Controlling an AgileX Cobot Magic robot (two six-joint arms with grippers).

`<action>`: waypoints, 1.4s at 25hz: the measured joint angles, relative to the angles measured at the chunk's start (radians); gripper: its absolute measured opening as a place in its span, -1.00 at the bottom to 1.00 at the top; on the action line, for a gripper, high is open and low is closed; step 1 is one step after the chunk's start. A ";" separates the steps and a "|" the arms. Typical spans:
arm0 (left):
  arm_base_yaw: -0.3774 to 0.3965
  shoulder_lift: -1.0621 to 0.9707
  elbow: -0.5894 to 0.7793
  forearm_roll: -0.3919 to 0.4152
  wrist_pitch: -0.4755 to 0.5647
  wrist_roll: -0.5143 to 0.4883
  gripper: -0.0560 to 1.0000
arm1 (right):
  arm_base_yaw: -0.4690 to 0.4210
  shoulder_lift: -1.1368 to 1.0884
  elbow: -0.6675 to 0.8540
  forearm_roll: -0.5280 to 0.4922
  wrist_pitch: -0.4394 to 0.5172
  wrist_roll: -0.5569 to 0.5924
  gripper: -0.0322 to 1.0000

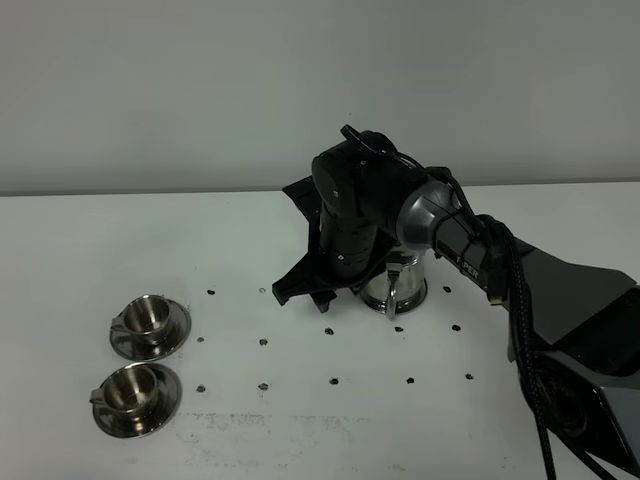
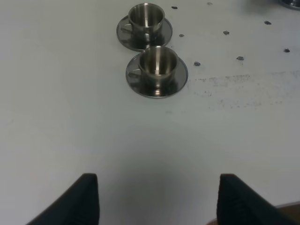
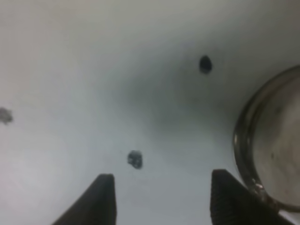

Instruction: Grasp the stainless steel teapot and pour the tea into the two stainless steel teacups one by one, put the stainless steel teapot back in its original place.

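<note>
The stainless steel teapot (image 1: pixel 402 283) stands right of the table's middle, mostly hidden behind my right arm; its loop handle and flared base show. My right gripper (image 1: pixel 305 295) (image 3: pixel 162 177) hangs just left of it, open, with only bare table between its fingers. A round steel rim (image 3: pixel 262 150) lies beside one finger; whether it is the pot's base or the original place I cannot tell. The two stainless steel teacups (image 1: pixel 148 318) (image 1: pixel 133 392) sit on saucers at the far left, also seen as cups (image 2: pixel 146 16) (image 2: pixel 158 61). No tea shows. My left gripper (image 2: pixel 158 180) is open, short of the cups.
Black dot marks (image 1: pixel 332 381) are spread in rows over the white table (image 1: pixel 240 250). A scuffed strip (image 1: pixel 250 420) runs along the front, right of the nearer cup. The right arm's bulk and cable (image 1: pixel 530 330) fill the right side.
</note>
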 joint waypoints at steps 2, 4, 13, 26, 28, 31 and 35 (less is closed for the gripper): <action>0.000 0.000 0.000 0.000 0.000 0.000 0.13 | -0.009 0.000 0.027 0.004 0.002 0.000 -0.10; 0.000 0.000 0.000 0.000 0.000 0.000 0.13 | -0.016 0.000 0.046 0.004 0.004 0.000 -0.10; 0.000 0.000 0.000 0.000 0.000 0.000 0.13 | -0.017 0.000 0.048 0.006 0.003 0.000 -0.11; 0.000 0.000 0.000 0.000 0.000 0.000 0.13 | -0.037 0.000 0.048 0.009 0.004 0.013 -0.11; 0.000 0.000 0.000 0.000 0.000 0.000 0.13 | -0.039 0.000 0.048 0.009 0.004 0.015 -0.11; 0.000 0.000 0.000 0.000 0.000 0.000 0.13 | -0.041 0.000 0.048 0.011 0.003 0.015 -0.11; 0.000 0.000 0.000 0.000 0.000 0.000 0.13 | -0.045 0.000 0.048 0.032 0.003 0.014 -0.11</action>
